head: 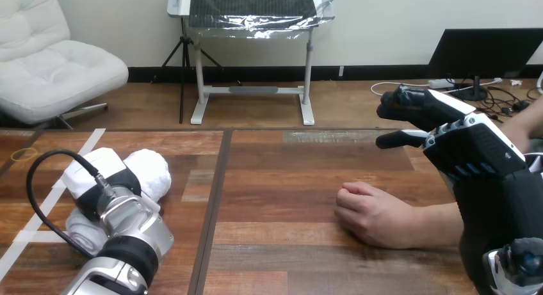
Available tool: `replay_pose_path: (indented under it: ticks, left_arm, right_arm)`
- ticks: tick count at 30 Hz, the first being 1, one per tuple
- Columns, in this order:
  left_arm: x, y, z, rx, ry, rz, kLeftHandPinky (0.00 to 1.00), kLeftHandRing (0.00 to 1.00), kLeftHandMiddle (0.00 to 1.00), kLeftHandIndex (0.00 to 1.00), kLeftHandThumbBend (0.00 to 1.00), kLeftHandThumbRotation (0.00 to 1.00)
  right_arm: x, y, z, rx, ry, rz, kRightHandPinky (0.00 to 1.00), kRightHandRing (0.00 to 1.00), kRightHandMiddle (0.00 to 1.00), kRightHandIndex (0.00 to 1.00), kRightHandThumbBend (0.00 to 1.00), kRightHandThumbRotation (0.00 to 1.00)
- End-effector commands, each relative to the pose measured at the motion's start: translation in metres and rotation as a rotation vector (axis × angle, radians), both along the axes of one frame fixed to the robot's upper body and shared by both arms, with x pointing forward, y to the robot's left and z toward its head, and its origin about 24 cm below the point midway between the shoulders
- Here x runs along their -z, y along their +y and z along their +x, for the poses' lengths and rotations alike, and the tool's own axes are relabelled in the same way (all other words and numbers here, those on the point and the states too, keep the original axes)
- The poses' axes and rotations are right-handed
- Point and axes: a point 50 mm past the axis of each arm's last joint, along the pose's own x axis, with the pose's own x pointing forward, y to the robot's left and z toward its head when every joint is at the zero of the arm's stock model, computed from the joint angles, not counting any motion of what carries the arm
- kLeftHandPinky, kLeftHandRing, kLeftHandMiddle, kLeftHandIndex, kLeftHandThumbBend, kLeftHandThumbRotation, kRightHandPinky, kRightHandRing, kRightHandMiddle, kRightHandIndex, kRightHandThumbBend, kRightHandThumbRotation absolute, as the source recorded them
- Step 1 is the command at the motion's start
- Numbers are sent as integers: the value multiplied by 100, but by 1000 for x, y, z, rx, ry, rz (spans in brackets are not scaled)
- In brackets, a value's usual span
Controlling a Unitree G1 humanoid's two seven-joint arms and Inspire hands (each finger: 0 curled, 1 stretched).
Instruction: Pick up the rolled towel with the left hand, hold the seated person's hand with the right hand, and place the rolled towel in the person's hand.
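Though partly hidden under left hand (89, 173) (grip cannot be told), rolled towel (152, 169): at left of table (288, 199), likely soft, light, squashable; best taken round mid-roll. Right hand (470, 148): spread, empty, apart from person's hand (374, 213).

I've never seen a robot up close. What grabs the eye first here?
The robot's right hand, black with white shells, hangs raised at the right with relaxed fingers, holding nothing. Just below it, the person's hand rests as a loose fist on the wooden table. At the left, the left hand covers part of a white rolled towel.
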Motion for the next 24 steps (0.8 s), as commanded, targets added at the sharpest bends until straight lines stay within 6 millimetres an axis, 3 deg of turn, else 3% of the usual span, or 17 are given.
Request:
replay_pose_path:
  ticks: [1, 12, 15, 24]
  left_arm:
    - [-32, -8, 21, 27, -90, 26, 28, 50, 62, 66, 83, 11]
    - [-30, -5, 22, 36, -55, -11, 24, 39, 55, 65, 76, 8]
    - [-30, -4, 22, 42, -62, -24, 20, 33, 50, 69, 76, 4]
    - [-30, -5, 22, 49, -59, -57, 11, 20, 33, 65, 76, 0]
  right_arm:
    - [-11, -1, 4, -13, -72, 2, 64, 78, 80, 77, 92, 100]
    - [-10, -1, 5, -17, -79, 2, 65, 78, 80, 77, 92, 100]
    - [-10, -1, 5, -19, -78, 5, 65, 78, 80, 77, 91, 100]
    - [-10, 0, 4, -18, -72, 7, 65, 78, 80, 77, 91, 100]
